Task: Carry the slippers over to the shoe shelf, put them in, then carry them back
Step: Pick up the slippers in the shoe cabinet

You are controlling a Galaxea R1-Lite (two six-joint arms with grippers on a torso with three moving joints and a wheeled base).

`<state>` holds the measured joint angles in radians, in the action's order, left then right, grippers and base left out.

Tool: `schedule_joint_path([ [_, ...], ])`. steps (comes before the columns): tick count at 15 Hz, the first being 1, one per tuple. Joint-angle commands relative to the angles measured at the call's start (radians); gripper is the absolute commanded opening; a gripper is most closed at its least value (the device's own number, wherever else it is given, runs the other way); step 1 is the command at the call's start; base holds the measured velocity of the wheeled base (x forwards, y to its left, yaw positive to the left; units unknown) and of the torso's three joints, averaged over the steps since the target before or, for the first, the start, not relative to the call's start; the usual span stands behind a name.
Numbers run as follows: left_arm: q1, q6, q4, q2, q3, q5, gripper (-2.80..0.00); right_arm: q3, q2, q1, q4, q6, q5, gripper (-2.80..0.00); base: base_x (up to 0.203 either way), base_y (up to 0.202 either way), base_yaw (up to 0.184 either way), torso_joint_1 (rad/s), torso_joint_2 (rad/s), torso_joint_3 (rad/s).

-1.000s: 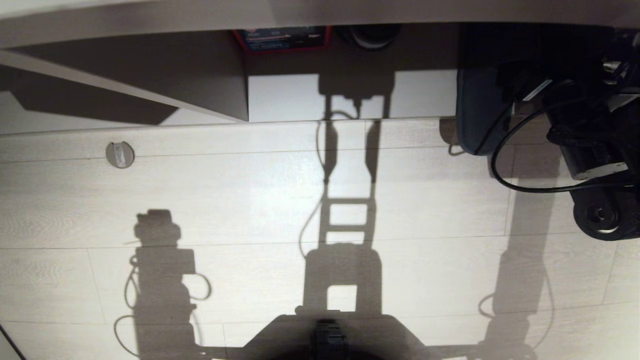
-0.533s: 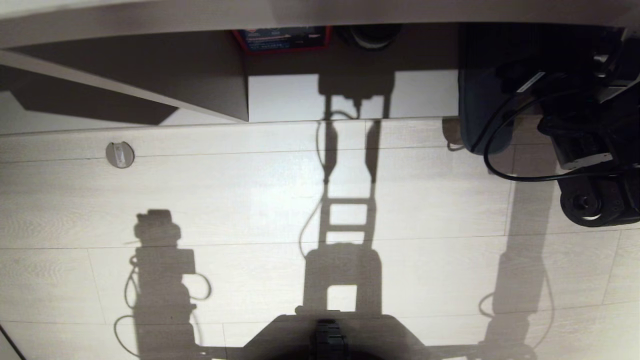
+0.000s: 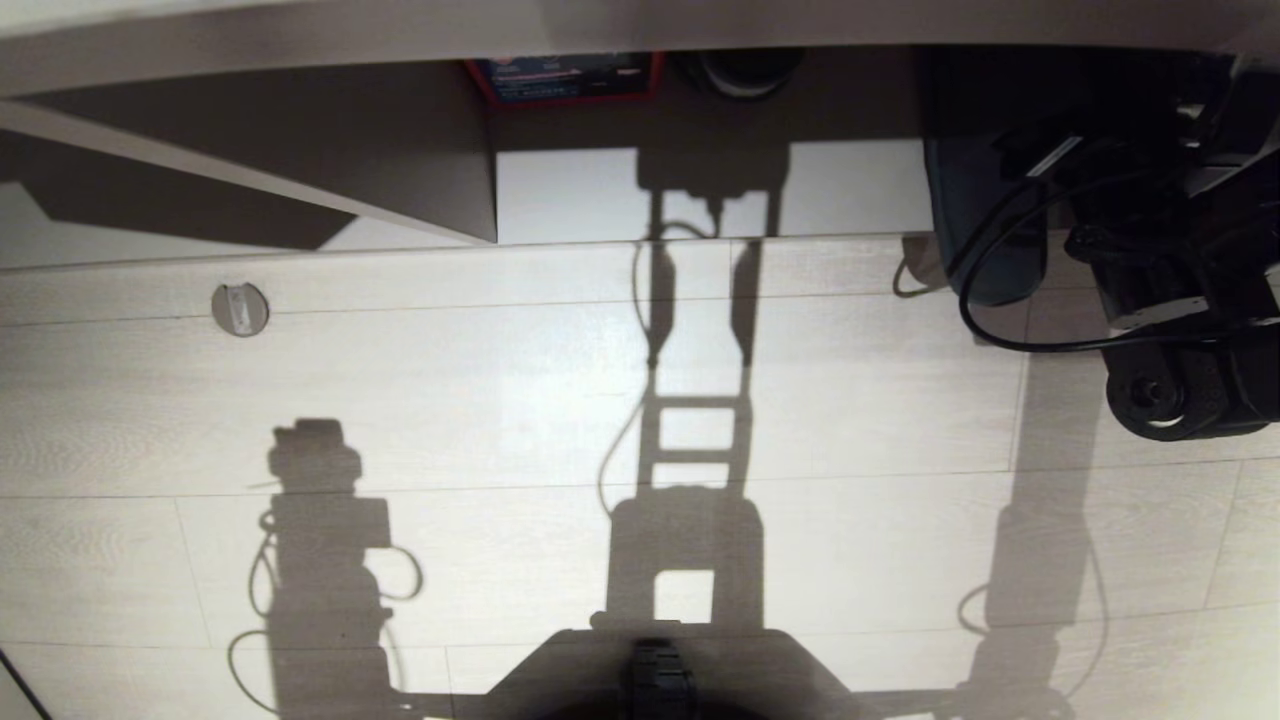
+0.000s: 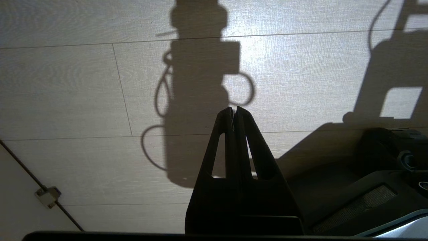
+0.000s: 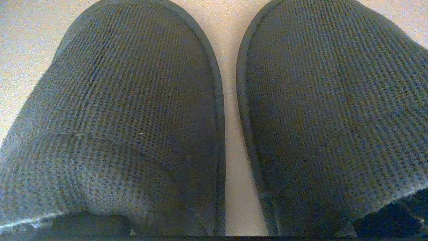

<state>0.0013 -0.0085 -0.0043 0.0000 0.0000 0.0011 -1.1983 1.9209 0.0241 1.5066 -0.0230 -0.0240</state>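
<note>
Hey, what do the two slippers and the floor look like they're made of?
The slippers look like soft woven or knitted fabric, dark grey and matte: a fine waffle-like grid covers each upper, with a smooth bound edge around it. The floor looks like pale wood-look plank, laminate or vinyl, I cannot tell which: faint grain, straight plank seams and a slight sheen where the light falls.

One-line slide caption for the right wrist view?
Close-up from the right wrist: the two dark waffle-knit slippers lie side by side on the pale shelf board, a narrow gap between them.
</note>
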Motion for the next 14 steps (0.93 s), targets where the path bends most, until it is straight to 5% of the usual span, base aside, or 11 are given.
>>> schedule_joint_path([
  [1, 0.0, -0.001, 0.0, 0.0, 0.0, 0.0, -2.8, -0.003, 0.001, 0.0, 0.009, 0.0, -0.001, 0.0, 0.0, 0.0, 0.0, 0.0, 0.0, 0.0],
  [3, 0.0, -0.001, 0.0, 0.001, 0.0, 0.0, -2.8, -0.001, 0.001, 0.0, 0.009, 0.0, -0.001, 0.0, 0.0, 0.0, 0.0, 0.0, 0.0, 0.0],
  [4, 0.0, -0.001, 0.0, 0.0, 0.0, 0.0, -2.8, -0.001, 0.0, 0.0, 0.009, 0.0, -0.001, -2.8, 0.0, 0.0, 0.0, 0.0, 0.0, 0.0],
  [14, 0.0, -0.001, 0.0, 0.0, 0.0, 0.0, -2.8, 0.0, -0.013, -0.022, 0.008, 0.008, -0.001, -2.8, 0.0, 0.0, 0.0, 0.0, 0.0, 0.0],
])
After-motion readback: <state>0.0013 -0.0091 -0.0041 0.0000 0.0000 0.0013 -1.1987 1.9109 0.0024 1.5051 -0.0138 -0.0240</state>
